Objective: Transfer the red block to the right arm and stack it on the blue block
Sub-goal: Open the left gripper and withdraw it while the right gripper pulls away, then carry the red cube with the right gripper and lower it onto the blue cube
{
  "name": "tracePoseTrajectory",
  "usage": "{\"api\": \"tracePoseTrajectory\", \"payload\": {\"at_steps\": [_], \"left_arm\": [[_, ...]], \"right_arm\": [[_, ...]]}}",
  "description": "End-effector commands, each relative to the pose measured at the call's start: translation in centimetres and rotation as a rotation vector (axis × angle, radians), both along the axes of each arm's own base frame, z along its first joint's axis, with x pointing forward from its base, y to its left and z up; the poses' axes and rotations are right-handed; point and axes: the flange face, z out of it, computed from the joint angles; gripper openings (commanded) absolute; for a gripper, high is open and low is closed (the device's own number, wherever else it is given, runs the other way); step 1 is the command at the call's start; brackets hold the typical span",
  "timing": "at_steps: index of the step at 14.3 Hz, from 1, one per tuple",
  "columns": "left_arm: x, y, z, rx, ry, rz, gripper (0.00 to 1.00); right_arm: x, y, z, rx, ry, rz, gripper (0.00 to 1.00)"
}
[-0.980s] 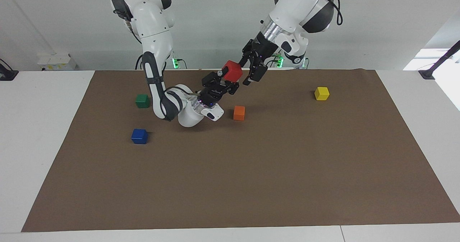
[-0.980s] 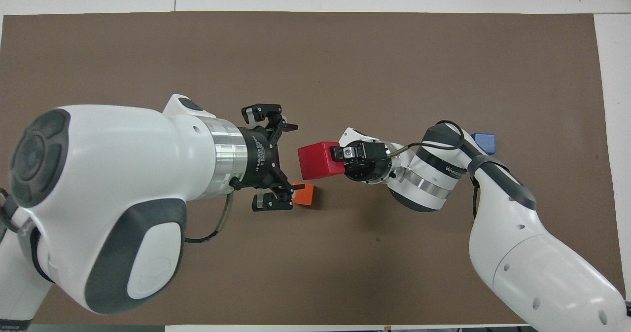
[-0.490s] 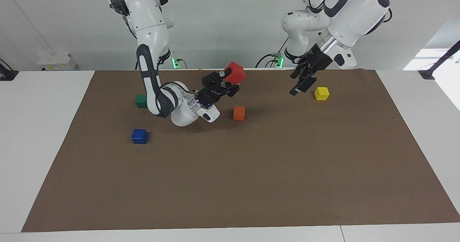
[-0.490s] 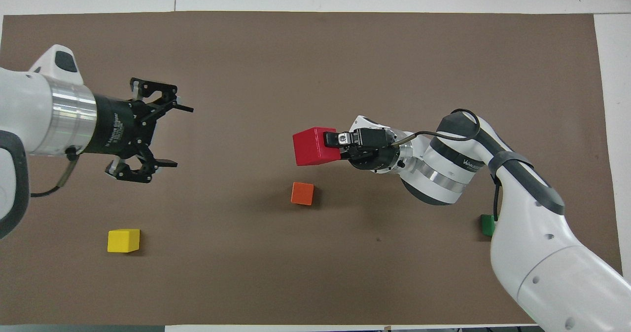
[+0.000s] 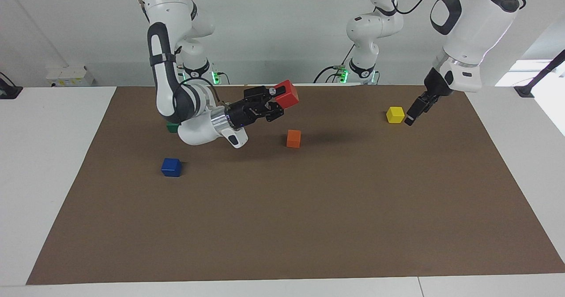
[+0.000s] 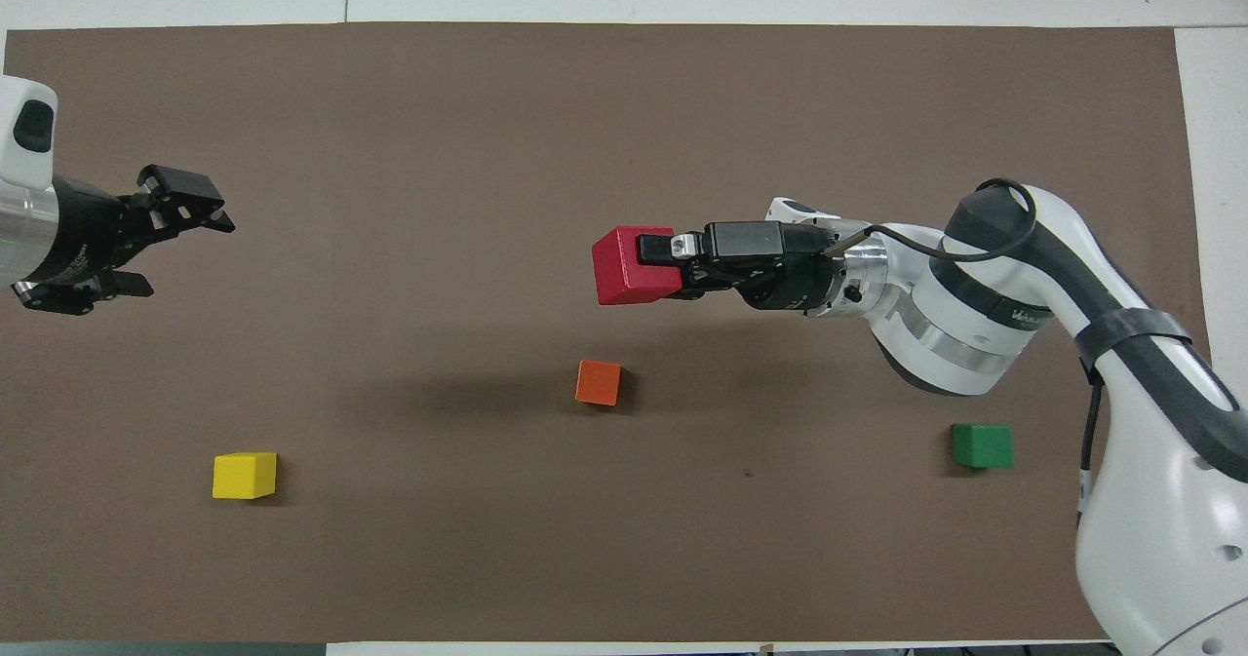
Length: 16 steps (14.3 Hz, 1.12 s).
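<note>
**A:** Facing view: what is shown on the table [image 5: 44, 156]?

**B:** A brown mat [image 5: 309, 222] is spread over a white table, and two white arms are seen at the robots' end. The red block [image 5: 287, 94] is held up in the air, clamped between the fingers of the right gripper [image 5: 279, 98], which is stretched out sideways over the mat, above a spot close to the orange block [image 5: 293, 138].

**A:** And the blue block?

**B:** The blue block [image 5: 171, 167] is resting on the mat toward the right arm's end of the table, farther from the robots than the green block [image 5: 171, 128], which is partly hidden by the right arm [image 5: 194, 116]. Nothing is stacked on it.

**A:** Where is the left gripper?

**B:** The left gripper [image 5: 418, 108] is raised over the mat at the left arm's end, just beside the yellow block [image 5: 395, 114] as seen from the front. In the overhead view the left gripper [image 6: 146, 242] is seen with its fingers spread apart and nothing between them.

**A:** How is the rest laid out from overhead?

**B:** The red block [image 6: 634, 265] is seen over the middle of the mat, gripped by the right gripper [image 6: 668, 266]. The orange block [image 6: 598, 382] lies nearer to the robots. The yellow block [image 6: 245, 475] and the green block [image 6: 982, 445] are set well apart, toward either end.
</note>
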Motion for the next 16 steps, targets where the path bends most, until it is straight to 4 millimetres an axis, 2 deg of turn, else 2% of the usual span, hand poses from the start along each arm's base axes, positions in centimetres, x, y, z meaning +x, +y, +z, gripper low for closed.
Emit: {"api": "tracePoseTrajectory", "payload": {"at_steps": [1,2,4,6,7,8,11,12,14,16], "left_arm": [[2.7,2.7,1.1,0.124,0.026,-0.235,1.0],[3.3,3.6,1.8,0.142,0.059,-0.332,1.0],[4.1,4.0,2.8,0.136,0.08,-0.399,1.0],[3.8,3.8,3.0,0.175,0.128,-0.475,1.0],[3.5,3.6,3.2,0.169,0.118,-0.494,1.0],[2.8,3.6,2.0,0.167,0.149,-0.488,1.0],[-0.1,2.8,0.6,0.185,0.202,-0.488,1.0],[0.1,2.9,0.0,0.184,0.199,-0.489,1.0],[0.4,3.3,0.8,0.183,0.156,-0.481,1.0],[1.5,2.9,3.0,0.141,0.091,-0.507,1.0]], "right_arm": [[-0.1,-2.2,5.0,-0.205,-0.003,0.003,0.0],[0.0,-3.1,6.5,-0.293,-0.001,0.006,0.0],[0.2,-4.3,8.2,-0.42,-0.005,0.029,0.0],[0.0,-5.4,8.9,-0.553,-0.031,0.053,0.0],[0.2,-6.8,8.9,-0.63,-0.045,0.062,0.0],[0.1,-7.7,9.0,-0.697,-0.067,0.073,0.0],[0.8,-11.2,9.3,-0.912,-0.133,0.098,0.0],[1.1,-11.9,10.1,-0.998,-0.146,0.107,0.0],[1.9,-13.3,12.1,-1.217,-0.174,0.115,0.0],[2.0,-14.5,12.5,-1.418,-0.183,0.131,0.0]]}}
